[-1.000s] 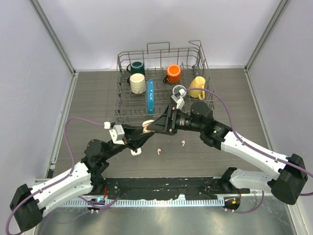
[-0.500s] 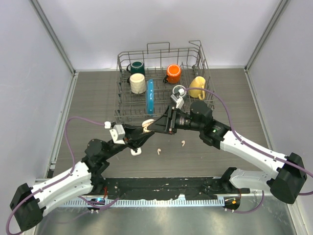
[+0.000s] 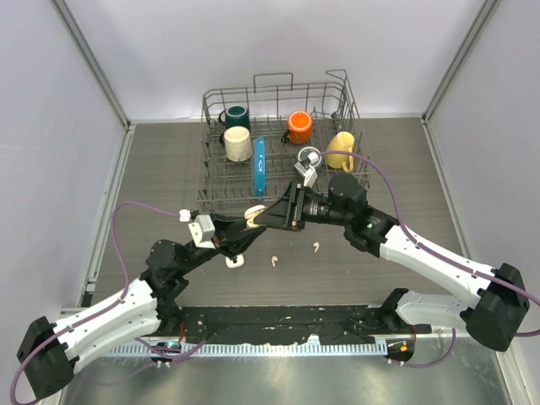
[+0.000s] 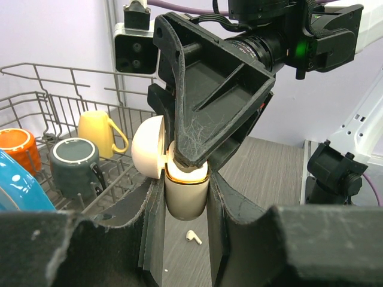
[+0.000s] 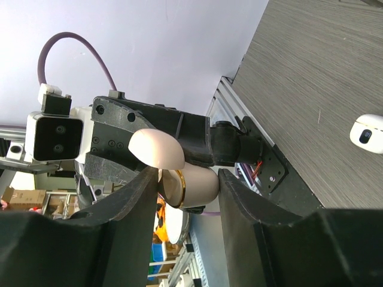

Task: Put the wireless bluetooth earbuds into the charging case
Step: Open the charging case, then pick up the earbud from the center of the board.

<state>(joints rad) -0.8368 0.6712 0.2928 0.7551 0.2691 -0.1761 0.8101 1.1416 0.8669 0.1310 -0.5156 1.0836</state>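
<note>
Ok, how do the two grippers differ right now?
The left gripper is shut on the body of the charging case, whose lid is flipped open. The right gripper has its tips at the case's open mouth; they pinch the case. Left reaches in from the left, right from the right. Both meet at the case, off the table.

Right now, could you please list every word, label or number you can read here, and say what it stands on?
None can be read in any view.
The case and the mugs show no print.
The clutter behind the arms in the right wrist view is too blurred to tell.
</note>
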